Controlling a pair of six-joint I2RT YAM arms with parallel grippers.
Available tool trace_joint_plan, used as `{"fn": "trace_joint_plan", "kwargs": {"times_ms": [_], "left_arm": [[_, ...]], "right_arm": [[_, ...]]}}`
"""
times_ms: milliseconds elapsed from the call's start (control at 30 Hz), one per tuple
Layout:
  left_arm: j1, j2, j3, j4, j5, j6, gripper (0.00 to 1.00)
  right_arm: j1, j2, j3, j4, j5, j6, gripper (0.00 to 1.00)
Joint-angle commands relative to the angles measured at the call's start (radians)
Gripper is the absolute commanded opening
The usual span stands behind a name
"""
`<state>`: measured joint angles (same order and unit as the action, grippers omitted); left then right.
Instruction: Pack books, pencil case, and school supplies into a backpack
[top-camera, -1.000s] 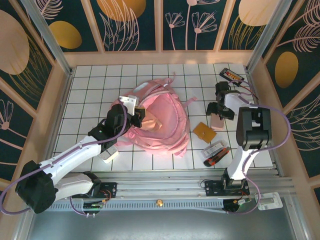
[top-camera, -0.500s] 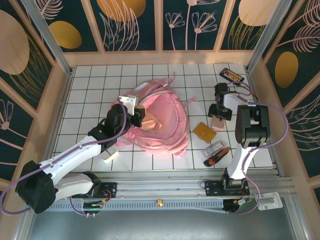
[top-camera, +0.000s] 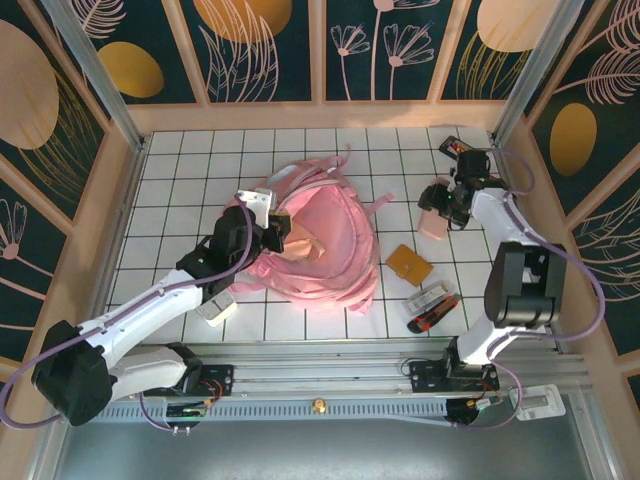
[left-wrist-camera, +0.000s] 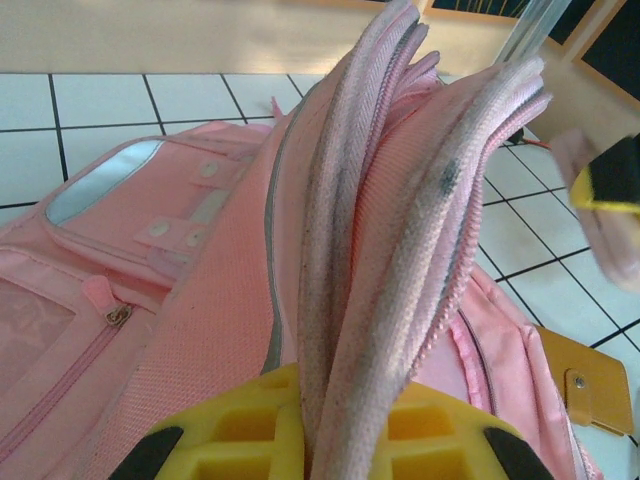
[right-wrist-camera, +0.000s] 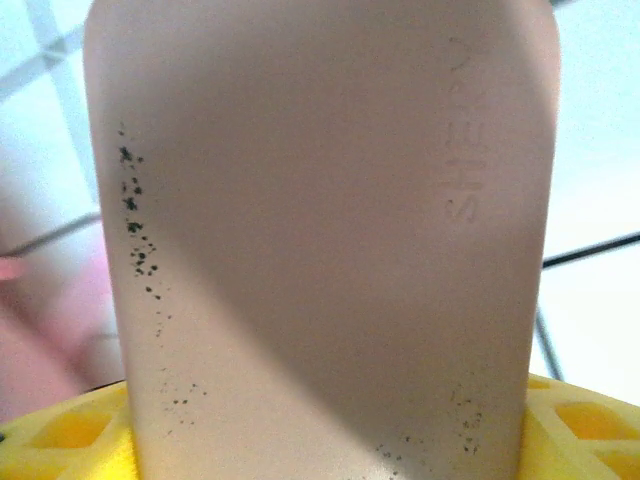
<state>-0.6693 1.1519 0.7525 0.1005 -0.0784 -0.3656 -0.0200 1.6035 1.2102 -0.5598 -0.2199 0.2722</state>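
The large light-pink backpack (top-camera: 330, 235) lies in the middle of the tiled table. My left gripper (top-camera: 272, 237) is shut on the raised rim of its opening, and the bunched pink fabric (left-wrist-camera: 400, 200) stands up between the yellow fingers (left-wrist-camera: 230, 425). To the right, my right gripper (top-camera: 441, 207) is shut on the beige-pink pencil case (top-camera: 433, 224), whose speckled cloth (right-wrist-camera: 320, 230) sits between its yellow fingers (right-wrist-camera: 60, 435). An orange-brown notebook (top-camera: 410, 264) lies flat just right of the backpack and shows as well in the left wrist view (left-wrist-camera: 590, 385). A clear-wrapped pack (top-camera: 427, 298) lies nearer the front.
A red-and-black item (top-camera: 436, 318) lies beside the wrapped pack. A flat black device with orange buttons (top-camera: 453, 147) sits in the back right corner, partly behind my right arm. Wooden walls close in the table on three sides.
The right gripper's jaws have closed on the pencil case, and it has been lifted and moved a little toward the back. The right arm's elbow has swung rightward. The left arm keeps its hold.
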Motion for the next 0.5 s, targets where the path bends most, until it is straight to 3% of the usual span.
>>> {"fn": "trace_joint_plan", "kwargs": {"times_ms": [0,133,300,467], "left_arm": [[0.000,-0.002,0.059,0.095,0.017,-0.045,0.00],[0.001,0.009,0.076,0.097,0.025,-0.049,0.00],[0.000,0.015,0.096,0.095,0.025,-0.045,0.00],[-0.001,0.025,0.120,0.097,0.027,-0.042,0.00]], "right_arm": [[0.002,-0.092,-0.005,0.109,-0.336,0.112,0.67],[0.046,-0.186,-0.111,0.272,-0.523,0.269,0.67],[0.178,-0.249,-0.227,0.449,-0.625,0.426,0.67],[0.344,-0.243,-0.319,0.654,-0.641,0.573,0.68]]}}
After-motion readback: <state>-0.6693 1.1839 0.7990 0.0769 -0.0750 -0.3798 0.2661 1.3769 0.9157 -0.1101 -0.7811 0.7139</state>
